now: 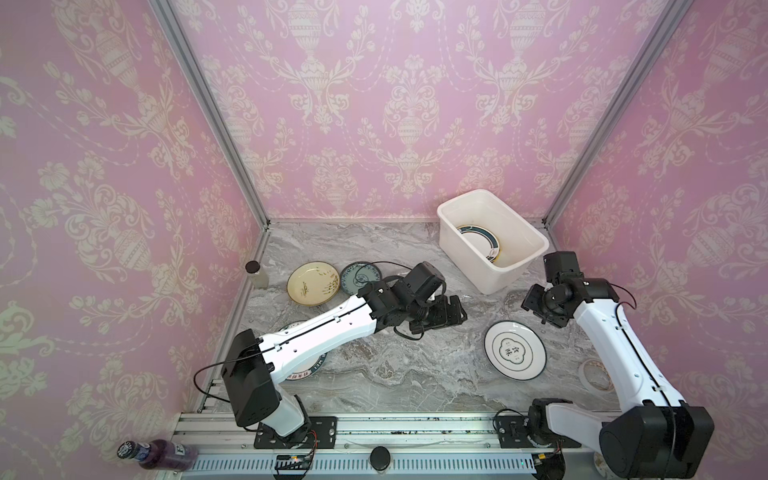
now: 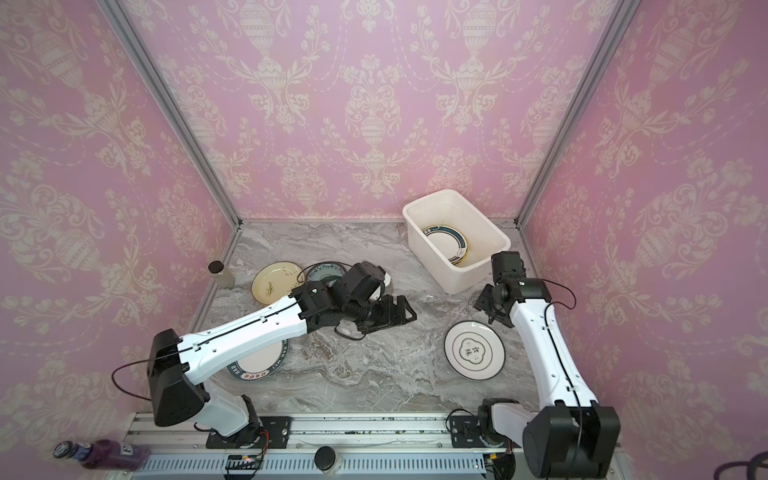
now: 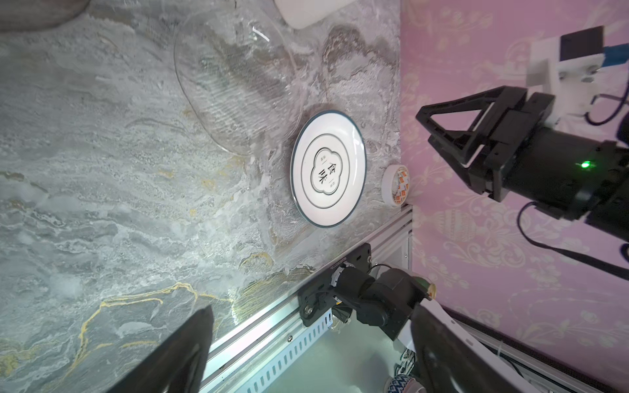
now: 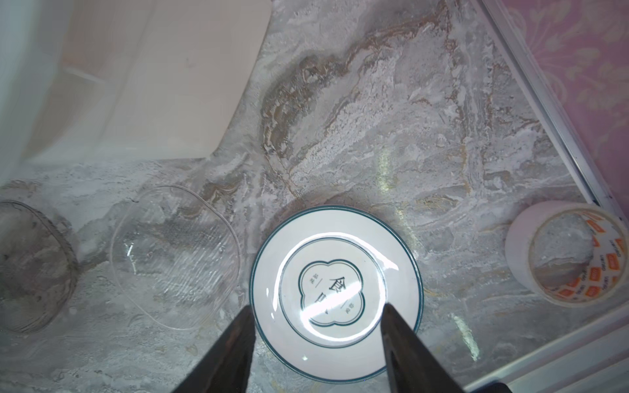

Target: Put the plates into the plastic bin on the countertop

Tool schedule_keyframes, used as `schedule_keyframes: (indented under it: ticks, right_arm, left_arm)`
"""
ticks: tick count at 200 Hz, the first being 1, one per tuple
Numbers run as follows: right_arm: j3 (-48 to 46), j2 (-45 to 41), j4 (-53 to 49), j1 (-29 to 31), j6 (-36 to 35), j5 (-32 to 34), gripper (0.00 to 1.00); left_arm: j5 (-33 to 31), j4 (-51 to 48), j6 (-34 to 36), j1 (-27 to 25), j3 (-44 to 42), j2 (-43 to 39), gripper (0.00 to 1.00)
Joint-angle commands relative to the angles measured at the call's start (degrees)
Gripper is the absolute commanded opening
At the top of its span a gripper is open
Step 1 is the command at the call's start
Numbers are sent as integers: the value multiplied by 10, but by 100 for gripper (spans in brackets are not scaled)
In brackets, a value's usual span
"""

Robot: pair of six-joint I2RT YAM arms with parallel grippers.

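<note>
Plates [image 1: 313, 284] spread over grey marble-patterned countertop [image 1: 415, 374], pink damask-papered walls [image 1: 415, 124] around. White round teal-rimmed plate [image 4: 336, 292] flat near right gripper [image 4: 319, 306], jaws apart, holding nothing; clear glass plate [image 4: 175, 258] just beside. Deep white plastic bin [image 1: 461, 262], dark-banded white plate [image 1: 478, 245] inside. Left gripper [image 3: 311, 308] wide apart, empty.

white round plate with thin dark rim [image 4: 335, 272], near right: "食味" inside a quatrefoil outline | white plate with dark lettered rim [image 2: 257, 363], near left: "WEI", Chinese characters illegible | white tape roll [image 4: 565, 253]: orange labels, illegible
</note>
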Motion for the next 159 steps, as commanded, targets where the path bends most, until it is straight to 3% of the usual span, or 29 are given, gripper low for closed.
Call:
schedule_keyframes:
  ticks: [1,9,29,95,159]
  right_arm:
    - [-23,-20,9,-13,5,8,63]
    - [-30,-18,15,-18,9,-1,70]
    - [-39,-8,30,-32,12,-26,75]
    - [-72,45,79,-89,44,-62,82]
    - [-104,122,131,-118,58,-82,82]
  left_arm:
    - [-36,89,-91,-23,-18,22,93]
    - [-42,107,-109,-31,-21,33,93]
    - [-56,144,-158,-48,-17,66,93]
    - [-116,216,-321,-112,4,173,93]
    - [-122,296,-340,-131,21,261,93]
